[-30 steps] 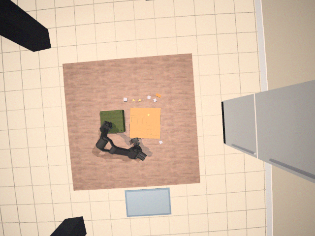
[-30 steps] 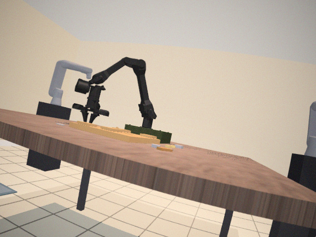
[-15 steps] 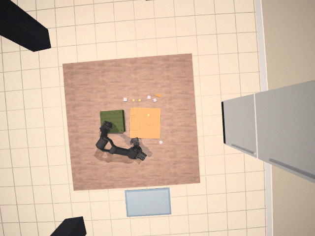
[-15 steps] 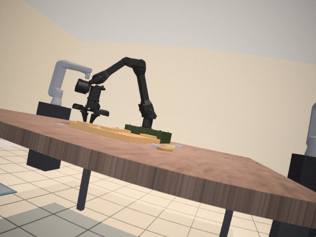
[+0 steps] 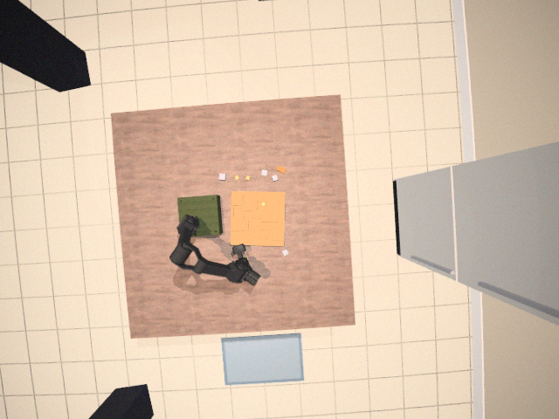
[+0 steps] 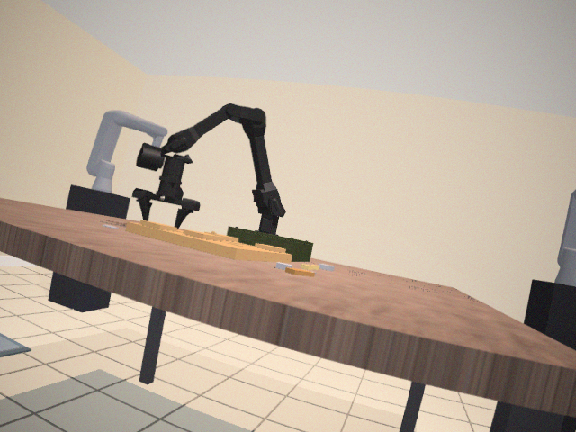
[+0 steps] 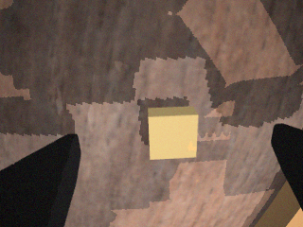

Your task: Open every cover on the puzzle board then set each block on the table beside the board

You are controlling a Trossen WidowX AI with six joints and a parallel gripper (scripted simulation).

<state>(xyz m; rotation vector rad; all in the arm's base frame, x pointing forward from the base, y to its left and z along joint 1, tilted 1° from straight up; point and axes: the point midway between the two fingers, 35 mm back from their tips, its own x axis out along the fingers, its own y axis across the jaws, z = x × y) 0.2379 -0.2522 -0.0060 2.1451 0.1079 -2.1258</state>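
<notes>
Pincer (image 5: 245, 261) (image 6: 161, 223) (image 7: 181, 139) open wide, nothing gripped, fingers pointing down at the bench (image 5: 307, 135) (image 6: 325, 301) (image 7: 38, 47). Yellow block (image 5: 247, 258) (image 7: 172, 136) sits on the bench between the spread fingertips, gap on both sides in the wrist view, touching neither. That spot is off the puzzle board (image 5: 271, 232) (image 6: 204, 244) (image 7: 297, 219), near the edge by the arm (image 5: 211, 269) (image 6: 257, 153); a corner of the board shows lower right in the wrist view. Arm is mounted at the green base (image 5: 207, 207) (image 6: 297, 248), which stands beside the board, apart from it. Past the board's opposite side, loose on the bench: a pale square (image 5: 222, 176) (image 6: 326, 267) at one end, two small yellow pieces, first one (image 5: 236, 177) and second one (image 5: 247, 178), then two more pale squares, one (image 5: 264, 172) and another (image 5: 274, 178) close together, plus an orange piece (image 5: 280, 169) (image 6: 300, 272) next to those. Lone pale piece (image 5: 285, 252) (image 6: 110, 226) lies just beside the board's corner, on the pincer's side. Small yellow round-looking bit (image 5: 263, 204) on top of the board; can't tell if knob or block. Board has raised pieces and thin seams; too small to tell which covers are open.
</notes>
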